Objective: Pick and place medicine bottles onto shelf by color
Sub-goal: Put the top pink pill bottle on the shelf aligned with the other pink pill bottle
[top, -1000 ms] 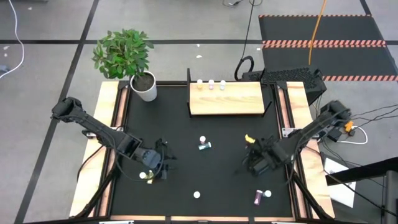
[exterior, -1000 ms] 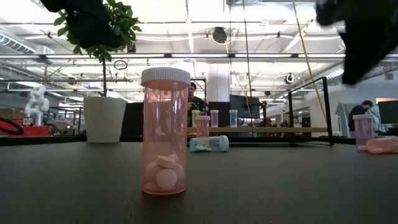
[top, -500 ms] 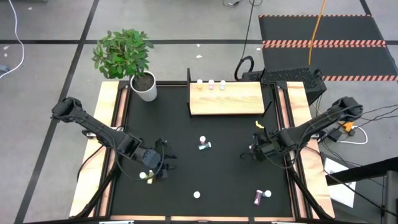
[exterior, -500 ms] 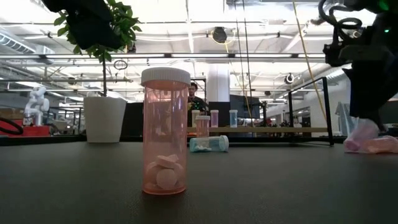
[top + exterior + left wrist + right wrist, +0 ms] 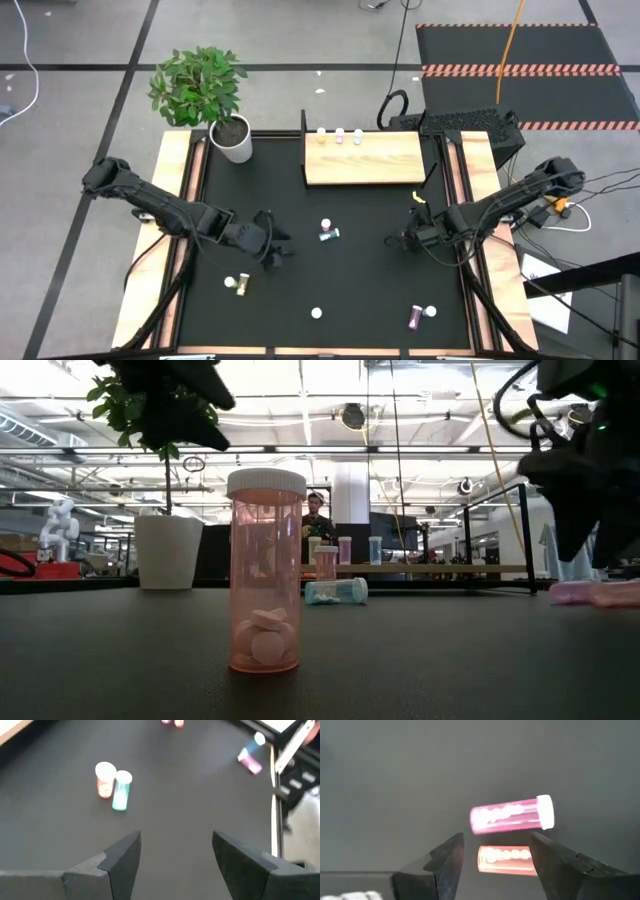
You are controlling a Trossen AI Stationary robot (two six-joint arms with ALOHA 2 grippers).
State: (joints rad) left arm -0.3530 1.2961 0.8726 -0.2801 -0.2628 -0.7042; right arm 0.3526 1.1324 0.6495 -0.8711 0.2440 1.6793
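The light-wood shelf [image 5: 365,162] lies at the table's far side with three bottles [image 5: 340,134] standing along its far edge. At mid-table a white-capped orange bottle [image 5: 105,780] stands next to a teal one [image 5: 120,791] lying on its side. My left gripper [image 5: 270,248] hovers open to their left. My right gripper [image 5: 495,862] is open, low over the table's right side. An orange-pink bottle [image 5: 507,859] lies between its fingers, and a magenta bottle [image 5: 512,815] lies just beyond. Both rest on their sides on the mat.
A small bottle [image 5: 240,285] lies behind my left gripper, toward the near left corner. One pink bottle [image 5: 265,570] stands by the near edge, and a blue bottle and a magenta one sit near the right corner. A potted plant [image 5: 232,138] stands at the far left.
My left gripper has risen from the small bottle near the left corner and moved toward mid-table, leaving that bottle on the mat. My right gripper has moved toward the far edge and come down. In the low view, a pink bottle that stood under it now lies on its side.
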